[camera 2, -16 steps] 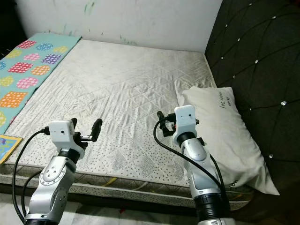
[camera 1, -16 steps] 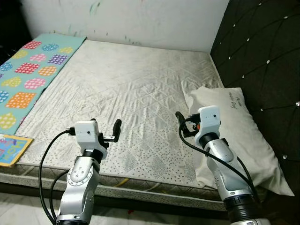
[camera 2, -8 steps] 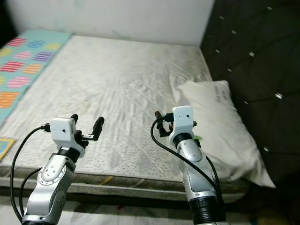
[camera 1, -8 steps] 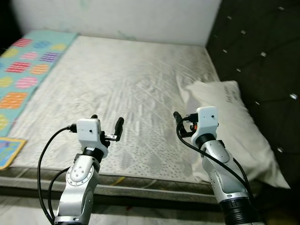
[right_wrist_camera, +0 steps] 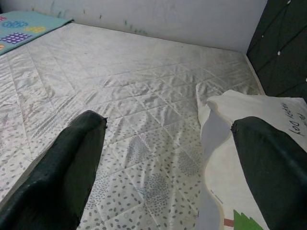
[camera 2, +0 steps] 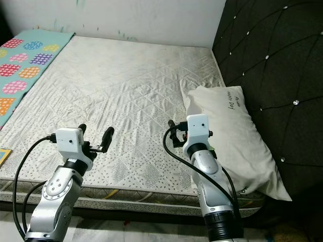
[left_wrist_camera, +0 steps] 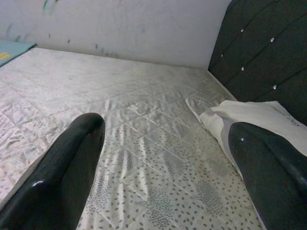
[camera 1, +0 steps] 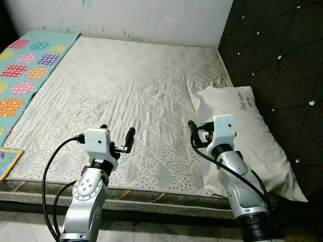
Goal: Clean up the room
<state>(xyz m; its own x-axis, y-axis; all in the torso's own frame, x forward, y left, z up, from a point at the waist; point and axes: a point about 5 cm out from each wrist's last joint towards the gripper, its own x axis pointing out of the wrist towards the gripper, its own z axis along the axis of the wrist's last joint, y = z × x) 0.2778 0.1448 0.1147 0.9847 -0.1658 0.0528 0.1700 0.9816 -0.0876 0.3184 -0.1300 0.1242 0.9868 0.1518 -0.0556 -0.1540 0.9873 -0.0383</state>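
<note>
A white pillow (camera 1: 247, 136) with dark lettering lies on the right side of the bed, against the black headboard. The bed's mattress (camera 1: 131, 85) has a white quilted cover with wrinkles. My left gripper (camera 1: 117, 132) is open, held over the near edge of the mattress with nothing between its fingers. My right gripper (camera 1: 201, 129) is also open and empty, just beside the pillow's near left edge. In the right wrist view the pillow (right_wrist_camera: 259, 143) lies close behind one black finger (right_wrist_camera: 268, 167). The left wrist view shows the pillow (left_wrist_camera: 249, 112) farther off.
A teal blanket (camera 1: 25, 70) with coloured squares covers the bed's left side. A colourful book (camera 1: 6, 159) lies at the near left corner. The black tufted headboard (camera 1: 277, 55) rises on the right, a white wall (camera 1: 151, 17) behind. Pale floor (camera 1: 30, 227) runs below the bed edge.
The whole picture has shifted as the camera moved, so the bed and pillow sit further left in view. Both grippers keep the same open pose over the bed edge.
</note>
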